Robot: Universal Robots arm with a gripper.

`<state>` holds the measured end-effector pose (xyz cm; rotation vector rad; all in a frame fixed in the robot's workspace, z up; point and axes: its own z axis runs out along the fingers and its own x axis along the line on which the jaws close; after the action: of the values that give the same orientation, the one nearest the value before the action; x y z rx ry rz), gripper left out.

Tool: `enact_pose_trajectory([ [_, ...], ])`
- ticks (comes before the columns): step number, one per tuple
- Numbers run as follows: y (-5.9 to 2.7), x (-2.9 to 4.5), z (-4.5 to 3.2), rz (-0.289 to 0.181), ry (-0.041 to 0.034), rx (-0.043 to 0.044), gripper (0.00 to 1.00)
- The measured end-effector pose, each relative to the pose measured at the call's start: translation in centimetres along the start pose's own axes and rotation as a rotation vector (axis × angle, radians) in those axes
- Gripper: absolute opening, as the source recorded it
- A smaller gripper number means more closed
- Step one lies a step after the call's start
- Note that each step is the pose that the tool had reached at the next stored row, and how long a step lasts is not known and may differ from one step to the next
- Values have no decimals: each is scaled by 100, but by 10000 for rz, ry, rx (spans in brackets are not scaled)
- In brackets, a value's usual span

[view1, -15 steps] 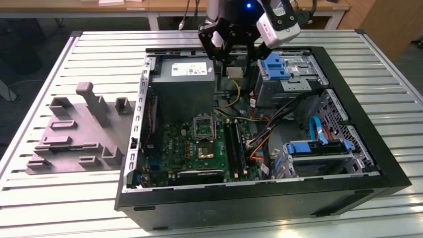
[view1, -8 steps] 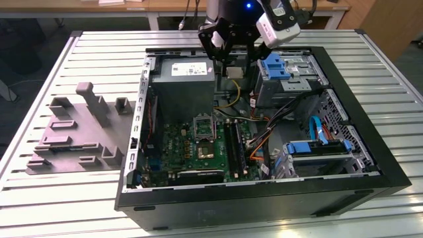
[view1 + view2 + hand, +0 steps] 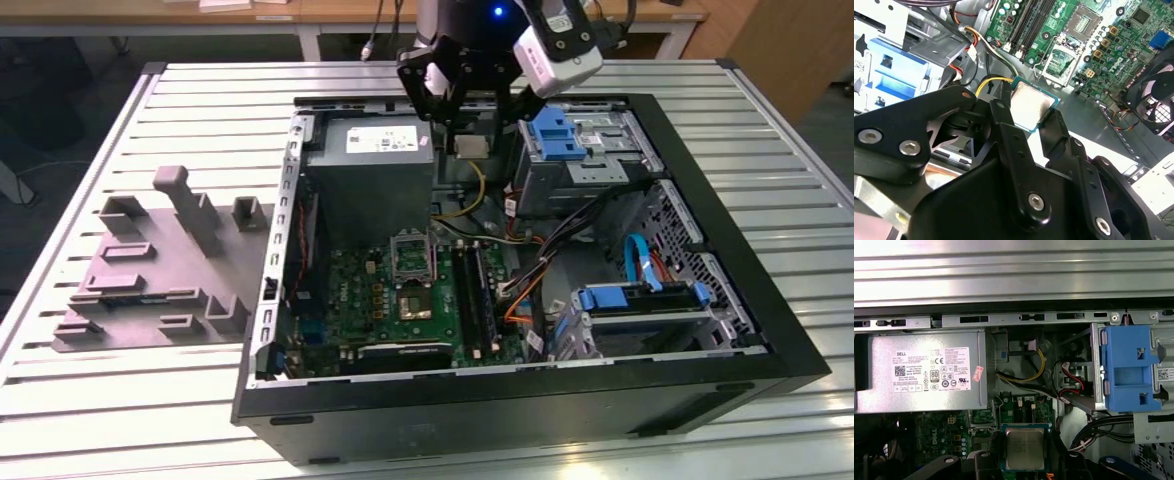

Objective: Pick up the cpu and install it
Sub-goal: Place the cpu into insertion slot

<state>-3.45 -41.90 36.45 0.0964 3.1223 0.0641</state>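
The cpu (image 3: 1030,105) is a small flat square chip with a silvery-grey top and a blue-green rim. My gripper (image 3: 1026,111) is shut on the cpu, one black finger (image 3: 1004,120) at each side edge. The cpu (image 3: 1024,448) hangs in the air over the open computer case, just past the power supply's inner end. In the exterior view the gripper (image 3: 470,125) holds the cpu (image 3: 470,146) near the far side of the case. The metal-framed socket (image 3: 412,253) lies open on the green motherboard (image 3: 400,300), well below and nearer than the chip.
The black case (image 3: 747,330) lies open on a slatted metal table (image 3: 200,90). Inside are a grey power supply (image 3: 378,160), blue drive brackets (image 3: 554,133), bundled cables (image 3: 534,270) and a fan (image 3: 1154,95). A grey plastic fixture (image 3: 147,270) sits at the exterior view's left.
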Motion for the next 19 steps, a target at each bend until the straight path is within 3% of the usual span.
enact_pose_trajectory([
  [19, -3, 48, -1, 0, 0, 0, 47],
])
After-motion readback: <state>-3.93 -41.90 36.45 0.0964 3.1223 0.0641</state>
